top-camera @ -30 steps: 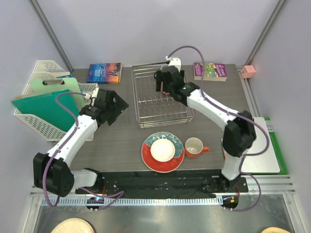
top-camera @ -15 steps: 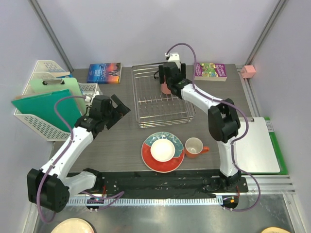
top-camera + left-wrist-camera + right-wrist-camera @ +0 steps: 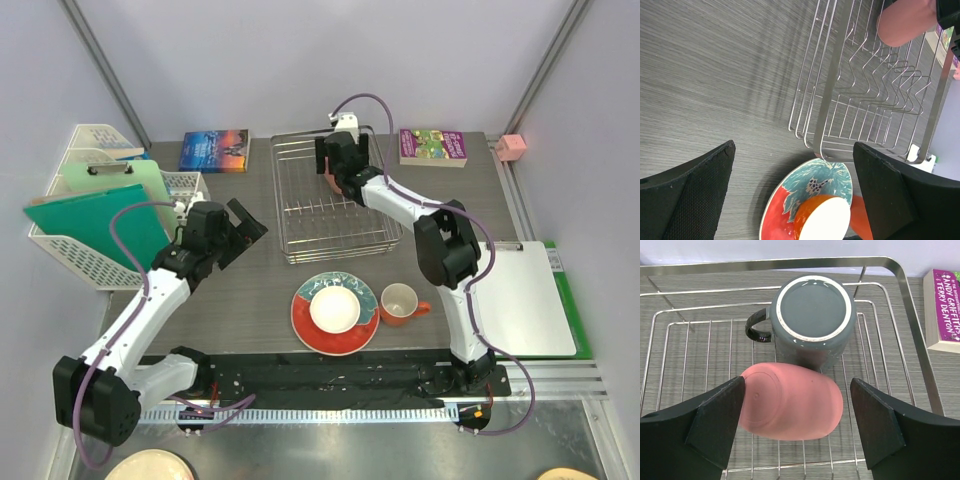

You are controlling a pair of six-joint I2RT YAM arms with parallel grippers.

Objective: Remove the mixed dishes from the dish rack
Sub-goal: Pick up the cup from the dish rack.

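The silver wire dish rack [image 3: 335, 235] holds a dark grey mug [image 3: 812, 320] standing upside down and a pink cup [image 3: 790, 402] lying on its side just in front of it. My right gripper [image 3: 797, 392] hangs open over the pink cup, one finger on either side. In front of the rack, the red and teal plate [image 3: 305, 318] carries the orange-and-white bowl [image 3: 335, 310], with the orange mug [image 3: 400, 302] beside it. My left gripper [image 3: 242, 225] is open and empty, left of the rack; the plate [image 3: 785, 200] and the bowl [image 3: 825, 217] show between its fingers.
A white lattice basket [image 3: 85, 255] with green folders stands at the far left. Two books [image 3: 214, 150] [image 3: 432, 146] lie along the back edge, and a small pink block [image 3: 510, 146] sits at the back right. A white board [image 3: 530, 300] on a green mat lies at the right.
My right gripper has come down at the back of the rack, over the pink cup, and its jaws have widened. The left gripper opened wider and shifted slightly.
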